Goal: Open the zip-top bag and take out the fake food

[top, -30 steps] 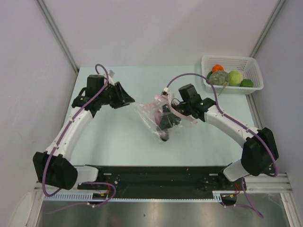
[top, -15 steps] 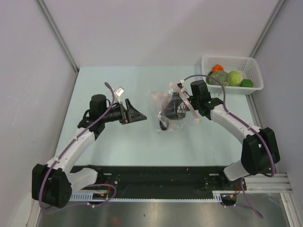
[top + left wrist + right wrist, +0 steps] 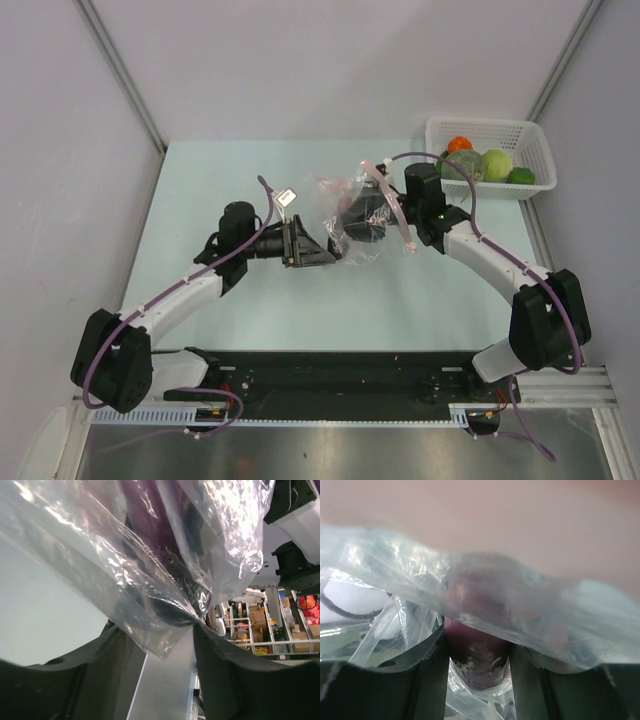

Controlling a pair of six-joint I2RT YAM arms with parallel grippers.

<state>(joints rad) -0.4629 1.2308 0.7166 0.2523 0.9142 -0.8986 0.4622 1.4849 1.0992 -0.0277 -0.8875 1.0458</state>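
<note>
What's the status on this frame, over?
Left fingers open around zip-top bag corner. Right fingers shut on bag, eggplant inside. Other fake food in basket. Nothing blocking.

Overhead; two wrist close-ups of bag (image 3: 335,195)

Clear, pink-edged zip-top bag (image 3: 332,192); dark purple eggplant (image 3: 476,666) inside it; white mesh basket (image 3: 488,124); orange ball (image 3: 459,144); pale mint table (image 3: 250,170).

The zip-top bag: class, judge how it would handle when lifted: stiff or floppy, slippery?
Probably floppy: the zip-top bag hangs in crumpled folds. Likely slippery, given its glossy sheen. The purple eggplant inside may weigh one end down.
</note>
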